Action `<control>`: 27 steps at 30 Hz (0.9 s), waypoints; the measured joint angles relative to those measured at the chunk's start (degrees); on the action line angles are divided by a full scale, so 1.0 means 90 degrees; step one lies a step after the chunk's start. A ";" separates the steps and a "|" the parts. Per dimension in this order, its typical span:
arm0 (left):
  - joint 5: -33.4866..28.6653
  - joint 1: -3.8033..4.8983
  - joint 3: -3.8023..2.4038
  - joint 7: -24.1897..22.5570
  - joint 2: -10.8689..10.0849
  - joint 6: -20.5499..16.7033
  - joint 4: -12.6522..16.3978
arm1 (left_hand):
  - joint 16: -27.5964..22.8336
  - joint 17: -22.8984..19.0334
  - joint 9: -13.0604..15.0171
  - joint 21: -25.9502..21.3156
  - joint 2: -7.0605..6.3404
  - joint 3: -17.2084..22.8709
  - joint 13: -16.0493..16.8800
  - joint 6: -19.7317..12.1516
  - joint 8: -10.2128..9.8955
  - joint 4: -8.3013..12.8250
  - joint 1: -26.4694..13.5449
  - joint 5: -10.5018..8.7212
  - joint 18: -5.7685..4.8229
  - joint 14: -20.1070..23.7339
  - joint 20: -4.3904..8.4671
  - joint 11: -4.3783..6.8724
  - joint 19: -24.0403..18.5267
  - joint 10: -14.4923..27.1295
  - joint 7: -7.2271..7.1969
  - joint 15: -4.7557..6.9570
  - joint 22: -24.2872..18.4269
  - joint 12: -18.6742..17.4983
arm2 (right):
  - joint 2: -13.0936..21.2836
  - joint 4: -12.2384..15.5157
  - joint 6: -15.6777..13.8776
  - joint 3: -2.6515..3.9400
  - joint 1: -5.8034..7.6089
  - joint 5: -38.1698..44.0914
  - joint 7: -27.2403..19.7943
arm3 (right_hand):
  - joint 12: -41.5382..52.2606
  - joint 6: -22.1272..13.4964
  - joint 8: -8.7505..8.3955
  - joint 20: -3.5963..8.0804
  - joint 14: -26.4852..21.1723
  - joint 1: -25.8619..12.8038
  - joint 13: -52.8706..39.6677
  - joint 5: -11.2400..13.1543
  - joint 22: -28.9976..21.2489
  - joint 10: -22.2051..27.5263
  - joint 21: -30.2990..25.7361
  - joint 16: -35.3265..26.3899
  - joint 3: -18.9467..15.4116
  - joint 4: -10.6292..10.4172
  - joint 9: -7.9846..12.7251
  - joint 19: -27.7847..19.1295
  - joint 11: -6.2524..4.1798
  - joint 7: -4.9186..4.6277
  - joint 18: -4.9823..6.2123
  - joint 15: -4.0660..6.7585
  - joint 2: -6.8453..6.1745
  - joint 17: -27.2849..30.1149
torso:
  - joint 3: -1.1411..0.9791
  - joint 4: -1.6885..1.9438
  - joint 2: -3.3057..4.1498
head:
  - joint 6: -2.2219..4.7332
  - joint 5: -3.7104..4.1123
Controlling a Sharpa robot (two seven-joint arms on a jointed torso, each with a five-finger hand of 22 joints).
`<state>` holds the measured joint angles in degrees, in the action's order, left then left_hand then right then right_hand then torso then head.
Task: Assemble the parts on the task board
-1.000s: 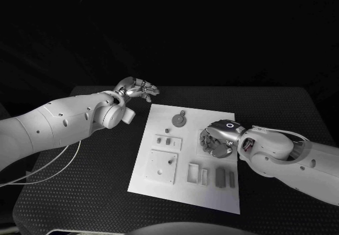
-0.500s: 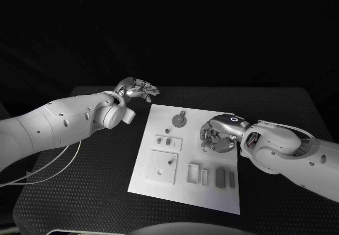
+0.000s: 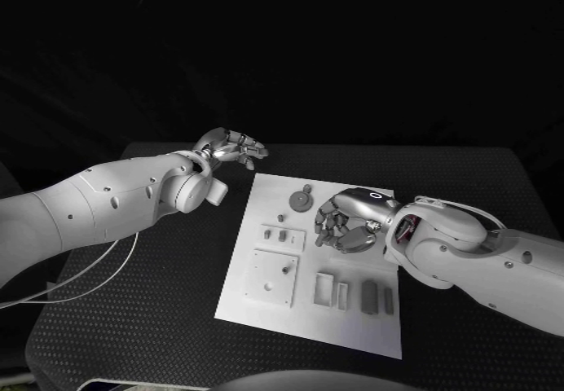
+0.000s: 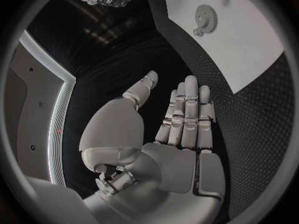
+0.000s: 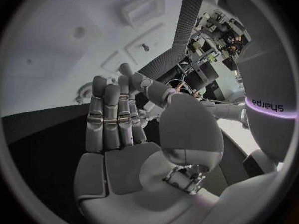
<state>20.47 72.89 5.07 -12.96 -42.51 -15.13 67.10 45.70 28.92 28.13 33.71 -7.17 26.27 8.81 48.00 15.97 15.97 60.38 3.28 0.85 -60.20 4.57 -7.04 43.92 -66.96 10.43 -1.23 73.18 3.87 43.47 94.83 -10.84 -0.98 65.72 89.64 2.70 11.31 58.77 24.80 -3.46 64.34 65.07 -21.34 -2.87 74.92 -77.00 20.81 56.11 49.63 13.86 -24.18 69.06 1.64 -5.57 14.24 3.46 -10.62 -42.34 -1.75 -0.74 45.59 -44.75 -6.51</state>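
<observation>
My left hand [image 3: 231, 147] sits off the task board [image 3: 353, 319], over the bench [image 3: 153, 318] just beyond the board's far left corner; its fingers lie straight and side by side with the thumb apart, and it holds nothing. The board lies mid-bench, its long axis running away from me and leaning slightly to the right at the far end. On it I count one round gear [image 3: 302, 199] at the far end, one square block [image 3: 269, 277] on the left, and two slim upright bars [image 3: 376, 296] near the front. The smaller parts between them are too small to make out. My right hand [image 3: 345, 221] hovers over the board's middle right, fingers closed on a small part; it hides the board beneath it.
</observation>
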 measured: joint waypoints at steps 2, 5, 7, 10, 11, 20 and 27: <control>0.0000 0.0000 0.0000 0.0000 0.0018 0.0000 -0.0001 | 0.0000 0.0000 0.0000 0.0000 0.0000 0.0000 0.0000 0.0000 0.0000 0.0000 0.0000 0.0000 0.0000 0.0000 0.0000 0.0000 0.0000 0.0000 0.0000 0.0000 0.0000 0.0000 | -0.0166 -0.0045 0.0000 0.0000 -0.0017 -0.0005 -0.0014 | 0.0000 -0.0003 0.0003 0.0000 0.0000 0.0000 -0.0010 0.0000 0.0000 0.0000 0.0001 0.0000 0.0000 0.0001 0.0000 0.0000 0.0000 0.0001 0.0000 0.0000 0.0000 0.0002 | 0.0000 0.0002 0.0001 | 0.0000 -0.0015; 0.0000 0.0000 0.0000 -0.0001 0.0041 0.0000 -0.0013 | 0.0000 0.0000 0.0000 0.0000 0.0000 0.0000 0.0000 0.0000 0.0000 0.0000 0.0000 0.0000 0.0000 0.0000 0.0000 0.0000 0.0000 0.0000 0.0000 0.0000 0.0000 0.0000 | -0.0468 -0.0126 -0.0002 -0.0012 -0.0085 0.0021 -0.0026 | 0.0000 -0.0005 0.0003 0.0007 0.0000 -0.0019 -0.0015 0.0000 0.0000 0.0000 0.0001 0.0000 0.0002 0.0035 0.0000 -0.0007 0.0000 0.0001 -0.0001 0.0000 0.0018 0.0007 | 0.0001 0.0003 0.0004 | -0.0004 -0.0038; 0.0000 0.0000 0.0000 -0.0001 0.0055 0.0000 -0.0027 | 0.0000 0.0000 0.0000 0.0000 0.0000 0.0000 0.0000 0.0000 0.0000 0.0000 0.0000 0.0000 0.0000 0.0000 0.0000 0.0000 0.0000 0.0000 0.0000 0.0000 0.0000 0.0000 | -0.0613 -0.0148 -0.0003 -0.0040 -0.0128 0.0055 -0.0031 | 0.0000 -0.0016 0.0003 0.0022 0.0000 -0.0026 -0.0024 0.0000 0.0000 0.0000 0.0002 0.0000 0.0002 0.0035 0.0000 -0.0023 0.0000 0.0009 -0.0004 -0.0001 0.0025 0.0007 | 0.0001 0.0003 0.0004 | -0.0005 -0.0056; 0.0000 0.0000 0.0000 -0.0001 0.0080 0.0000 -0.0030 | 0.0000 -0.0001 0.0000 0.0000 0.0000 0.0000 0.0000 0.0000 0.0000 0.0000 0.0000 0.0000 0.0000 0.0000 -0.0001 0.0000 -0.0001 0.0000 0.0000 0.0000 0.0000 0.0000 | -0.0851 -0.0187 0.0003 -0.0073 -0.0258 0.0140 -0.0030 | 0.0000 -0.0023 0.0003 0.0022 -0.0001 -0.0026 -0.0034 0.0000 0.0000 0.0000 0.0007 0.0000 0.0001 0.0035 0.0000 -0.0023 0.0000 0.0003 -0.0005 -0.0001 0.0025 0.0011 | 0.0002 0.0009 0.0004 | -0.0009 -0.0086; 0.0000 0.0000 0.0000 -0.0001 0.0087 0.0000 -0.0030 | 0.0000 -0.0001 0.0000 0.0000 0.0000 0.0000 0.0000 0.0000 0.0000 0.0000 0.0000 0.0000 0.0000 0.0000 -0.0001 0.0000 -0.0001 0.0000 0.0000 0.0000 -0.0001 0.0000 | -0.0913 -0.0201 0.0006 -0.0077 -0.0303 0.0172 -0.0026 | 0.0000 -0.0023 0.0003 0.0023 -0.0001 -0.0026 -0.0042 0.0000 0.0000 0.0000 0.0028 0.0000 -0.0002 0.0044 0.0000 -0.0023 0.0000 0.0003 -0.0005 -0.0001 0.0025 0.0016 | 0.0002 0.0010 0.0004 | -0.0010 -0.0093; 0.0000 0.0001 -0.0001 -0.0001 0.0121 0.0001 -0.0016 | 0.0000 0.0005 0.0001 0.0000 0.0000 0.0000 -0.0006 0.0000 0.0000 0.0000 0.0000 0.0000 0.0000 0.0000 -0.0010 0.0000 -0.0010 0.0000 0.0000 0.0000 0.0005 0.0000 | -0.1406 -0.0369 0.0012 -0.0108 -0.0626 0.0549 0.0006 | 0.0000 -0.0028 0.0003 0.0022 0.0000 -0.0058 -0.0078 0.0000 0.0000 0.0000 0.0052 0.0000 -0.0007 0.0113 0.0000 -0.0023 0.0000 -0.0001 -0.0006 -0.0002 0.0057 0.0030 | 0.0006 0.0015 0.0007 | -0.0034 -0.0184; 0.0000 0.0001 -0.0001 0.0000 0.0131 0.0002 -0.0004 | 0.0000 0.0005 0.0001 0.0000 0.0000 0.0000 -0.0005 0.0000 0.0000 0.0000 0.0000 0.0000 0.0000 0.0000 -0.0011 0.0000 -0.0010 0.0000 0.0000 0.0000 0.0004 0.0000 | -0.1625 -0.0516 0.0000 -0.0191 -0.0738 0.0833 0.0011 | 0.0000 -0.0033 0.0003 0.0022 0.0000 -0.0058 -0.0092 0.0000 0.0000 0.0000 0.0052 -0.0001 -0.0008 0.0113 0.0000 -0.0023 0.0000 -0.0011 -0.0006 -0.0003 0.0056 0.0036 | 0.0006 0.0015 0.0009 | -0.0064 -0.0234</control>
<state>20.47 72.90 5.07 -12.96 -41.33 -15.12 67.07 45.70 28.96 28.14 33.71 -7.17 26.27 8.76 48.00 15.97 15.97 60.38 3.28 0.85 -60.20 4.48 -7.04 43.82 -66.96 10.43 -1.23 73.21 3.87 28.84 90.18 -10.84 -2.70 59.07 97.14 2.80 11.31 58.48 24.82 -3.26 64.34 64.55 -22.17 -2.87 74.92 -76.99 21.28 56.11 49.57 14.87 -24.18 68.85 1.64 -5.67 14.18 3.43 -10.11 -42.01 -1.70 -0.60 45.67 -45.33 -8.62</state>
